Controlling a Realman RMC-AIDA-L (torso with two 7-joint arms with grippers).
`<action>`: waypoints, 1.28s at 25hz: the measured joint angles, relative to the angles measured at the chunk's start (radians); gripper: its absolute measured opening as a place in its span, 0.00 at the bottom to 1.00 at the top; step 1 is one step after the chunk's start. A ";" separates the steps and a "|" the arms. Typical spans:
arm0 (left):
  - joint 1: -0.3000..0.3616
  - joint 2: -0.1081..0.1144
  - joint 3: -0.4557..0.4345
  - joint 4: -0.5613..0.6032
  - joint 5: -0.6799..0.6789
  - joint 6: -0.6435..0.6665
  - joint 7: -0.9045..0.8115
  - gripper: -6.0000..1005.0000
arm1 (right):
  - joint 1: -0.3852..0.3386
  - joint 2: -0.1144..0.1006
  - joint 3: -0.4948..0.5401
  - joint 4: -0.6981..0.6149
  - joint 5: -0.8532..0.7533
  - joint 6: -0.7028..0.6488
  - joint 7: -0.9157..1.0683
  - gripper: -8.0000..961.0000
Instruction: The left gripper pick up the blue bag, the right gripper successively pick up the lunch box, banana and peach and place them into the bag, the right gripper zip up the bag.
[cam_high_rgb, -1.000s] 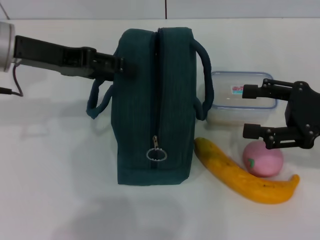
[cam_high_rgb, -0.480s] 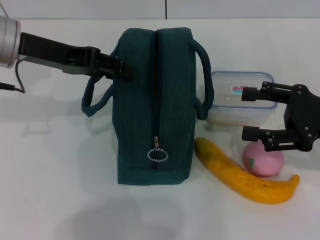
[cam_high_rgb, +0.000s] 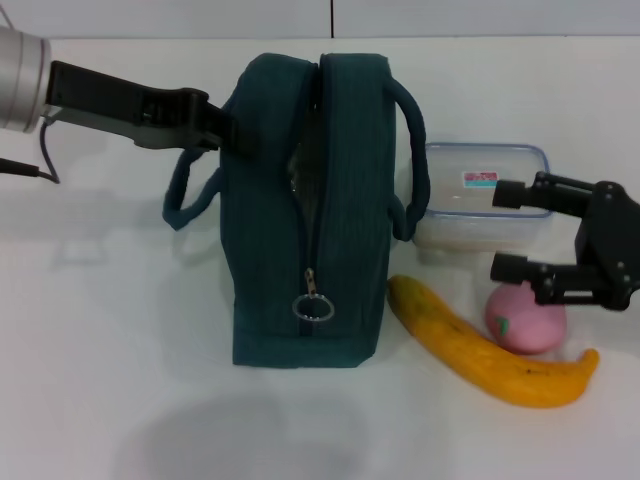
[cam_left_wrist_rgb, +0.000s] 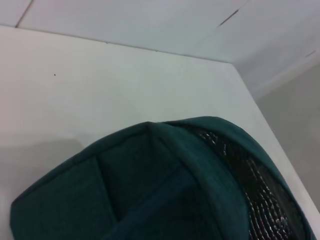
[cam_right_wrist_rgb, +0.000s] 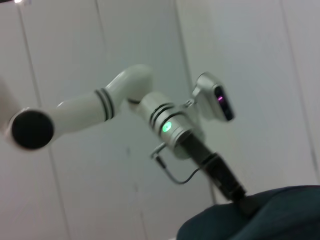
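The left gripper (cam_high_rgb: 232, 132) is at the far upper left edge of the blue bag (cam_high_rgb: 310, 210), its fingers closed on the fabric there beside the left loop handle, and the zipper seam gapes a little near the top, so the bag looks pulled from that side. The bag stands upright on the white table (cam_high_rgb: 100, 350), its ring pull hanging low on the near face. The right gripper (cam_high_rgb: 510, 232) hovers to the right with its fingers spread wide and nothing between them, over the near edge of the lunch box (cam_high_rgb: 480, 195), which sits just right of the bag. The banana (cam_high_rgb: 480, 350) lies nearer, with the peach (cam_high_rgb: 525, 318) touching its far side. The danger I judge: a pinch on fabric alone may slip or tip the bag, and the mouth looks barely parted, so the box could catch on it.
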 joint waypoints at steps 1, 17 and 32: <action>0.000 0.000 -0.003 0.000 0.000 -0.001 0.000 0.18 | -0.001 0.001 0.015 0.023 0.013 -0.002 -0.001 0.87; 0.019 -0.014 -0.013 -0.001 -0.008 -0.005 0.020 0.06 | -0.053 -0.010 0.438 0.433 0.176 0.077 0.135 0.87; 0.023 -0.021 -0.007 0.000 -0.007 -0.003 0.065 0.06 | -0.069 -0.001 0.394 0.524 0.161 0.405 0.447 0.87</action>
